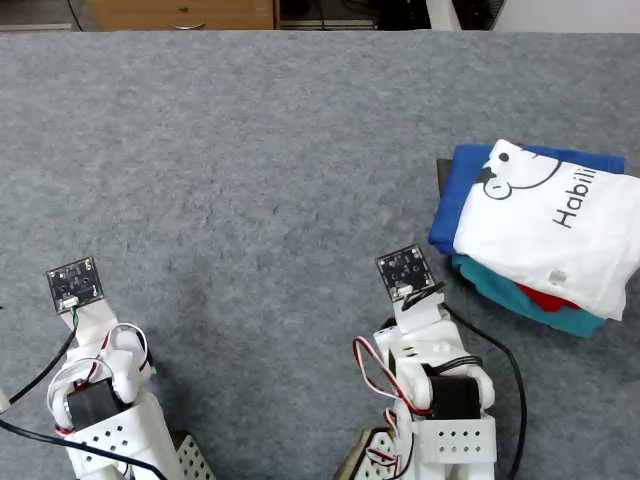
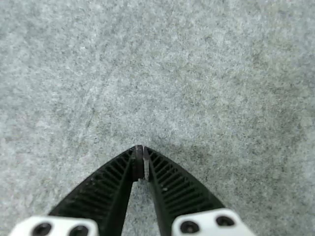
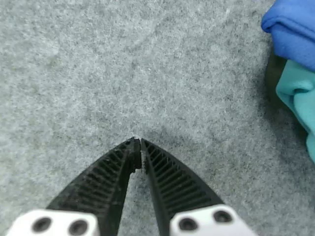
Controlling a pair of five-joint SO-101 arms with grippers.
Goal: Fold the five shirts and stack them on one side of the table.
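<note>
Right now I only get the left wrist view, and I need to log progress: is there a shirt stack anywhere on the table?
Observer: Yes, a stack sits at the right edge of the table in the high view.
Operator: What's on top?
Observer: A folded white shirt with a print on it.
Operator: And under it?
Observer: A blue shirt, a red shirt and a teal shirt show at the edges. A dark strip beside the blue one could be a fifth; I can't tell.
</note>
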